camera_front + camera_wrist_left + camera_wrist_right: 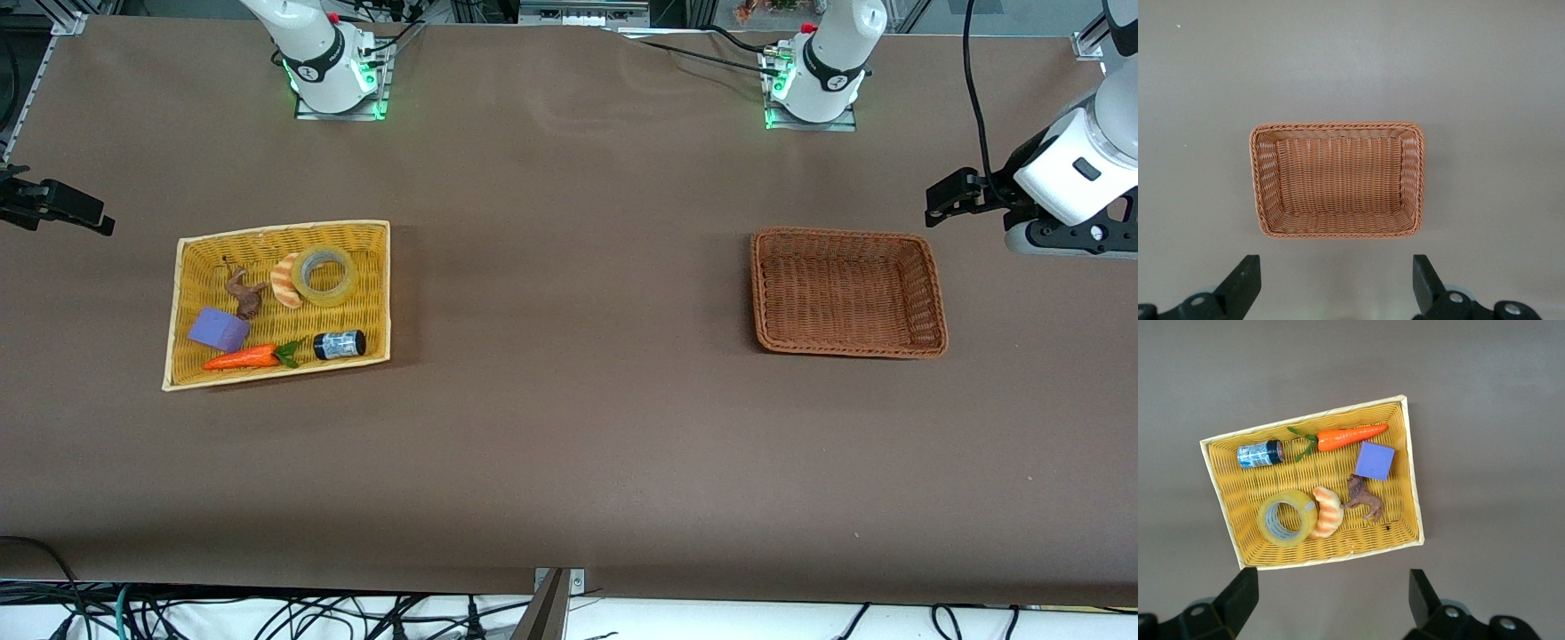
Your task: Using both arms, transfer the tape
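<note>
I see the tape (325,275), a glossy translucent ring, lying in the woven yellow tray (373,293), touching a striped croissant (285,280) at its 9 o'clock. A brown wicker basket (933,293) sits toward the left arm's end. The left gripper (1336,290) and right gripper (1333,607) hang spread, empty.
</note>
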Motion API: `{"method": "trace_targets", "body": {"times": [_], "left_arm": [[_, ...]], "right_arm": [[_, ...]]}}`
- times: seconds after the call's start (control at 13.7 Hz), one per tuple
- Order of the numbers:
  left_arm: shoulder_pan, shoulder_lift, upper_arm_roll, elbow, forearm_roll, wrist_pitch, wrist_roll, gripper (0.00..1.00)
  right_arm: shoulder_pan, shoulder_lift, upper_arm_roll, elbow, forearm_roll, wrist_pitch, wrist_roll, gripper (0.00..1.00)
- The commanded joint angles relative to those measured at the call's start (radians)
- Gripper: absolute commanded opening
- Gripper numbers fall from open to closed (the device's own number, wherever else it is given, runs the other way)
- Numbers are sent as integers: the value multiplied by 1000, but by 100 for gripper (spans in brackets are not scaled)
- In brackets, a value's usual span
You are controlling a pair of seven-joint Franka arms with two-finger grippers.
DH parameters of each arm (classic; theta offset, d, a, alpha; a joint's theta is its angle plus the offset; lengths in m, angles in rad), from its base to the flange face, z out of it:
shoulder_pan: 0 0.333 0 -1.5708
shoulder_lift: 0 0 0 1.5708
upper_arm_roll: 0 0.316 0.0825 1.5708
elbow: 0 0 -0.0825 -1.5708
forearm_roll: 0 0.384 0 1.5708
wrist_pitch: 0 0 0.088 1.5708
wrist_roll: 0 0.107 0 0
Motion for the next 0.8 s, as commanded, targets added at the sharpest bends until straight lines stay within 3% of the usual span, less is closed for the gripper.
{"method": "trace_targets", "body": {"times": [0.0, 0.73], "left_arm": [[3, -15, 4, -3, -23, -13, -1, 100], [3, -15, 4, -3, -23, -13, -1, 100]], "right_arm": [[-7, 8, 18, 24, -21, -9, 4, 100], [-5, 8, 20, 34, -21, -12, 7, 100]]}}
